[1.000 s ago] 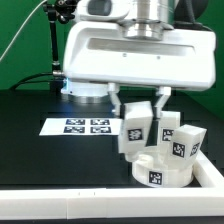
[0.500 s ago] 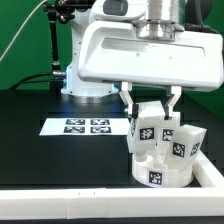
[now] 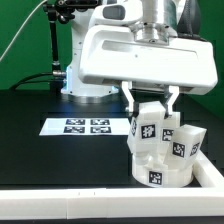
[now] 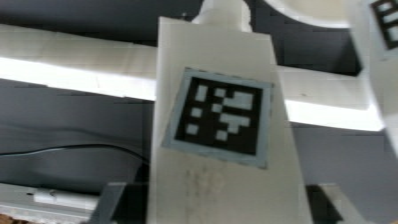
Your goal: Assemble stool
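One white leg [image 3: 146, 125] stands upright between the fingers of the claw [image 3: 150, 106], which is clenched on it in the exterior view. The round seat [image 3: 160, 172] lies right beneath the claw, with two more legs [image 3: 186, 146] just beside it toward that view's right. Seen from the wrist, the held leg [image 4: 214, 50] runs out from between the claw's fingers [image 4: 121, 200], its square tag [image 4: 224, 110] facing the camera.

marker board [image 3: 85, 126] on black table [image 3: 40, 155], white rail [image 3: 60, 205], green backdrop [image 3: 25, 40]
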`<state>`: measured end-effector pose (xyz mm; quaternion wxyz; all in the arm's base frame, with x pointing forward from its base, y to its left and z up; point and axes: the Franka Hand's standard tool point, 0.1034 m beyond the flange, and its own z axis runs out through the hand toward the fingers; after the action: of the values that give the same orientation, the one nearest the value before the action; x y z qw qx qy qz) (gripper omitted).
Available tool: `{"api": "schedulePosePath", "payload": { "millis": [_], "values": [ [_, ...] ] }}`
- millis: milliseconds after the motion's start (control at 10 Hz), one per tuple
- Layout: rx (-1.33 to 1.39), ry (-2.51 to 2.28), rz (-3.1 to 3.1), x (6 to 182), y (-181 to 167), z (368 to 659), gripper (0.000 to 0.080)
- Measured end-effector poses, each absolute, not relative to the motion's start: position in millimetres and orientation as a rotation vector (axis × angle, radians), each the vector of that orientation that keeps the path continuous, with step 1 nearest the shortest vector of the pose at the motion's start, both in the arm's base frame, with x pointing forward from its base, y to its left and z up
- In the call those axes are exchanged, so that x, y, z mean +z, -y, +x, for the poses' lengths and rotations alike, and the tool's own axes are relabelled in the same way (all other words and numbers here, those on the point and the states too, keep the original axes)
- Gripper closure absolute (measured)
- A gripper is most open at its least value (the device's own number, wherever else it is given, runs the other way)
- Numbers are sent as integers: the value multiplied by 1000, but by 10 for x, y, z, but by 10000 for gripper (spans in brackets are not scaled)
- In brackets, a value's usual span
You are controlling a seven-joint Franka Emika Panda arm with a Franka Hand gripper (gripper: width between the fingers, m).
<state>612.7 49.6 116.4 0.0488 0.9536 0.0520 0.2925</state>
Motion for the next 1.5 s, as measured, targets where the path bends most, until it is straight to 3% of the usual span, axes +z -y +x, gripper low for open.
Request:
{"api": "schedulePosePath", "payload": {
  "millis": [1500],
  "values": [
    [863,-200,2905,1081,-574,5871,473]
  ]
}}
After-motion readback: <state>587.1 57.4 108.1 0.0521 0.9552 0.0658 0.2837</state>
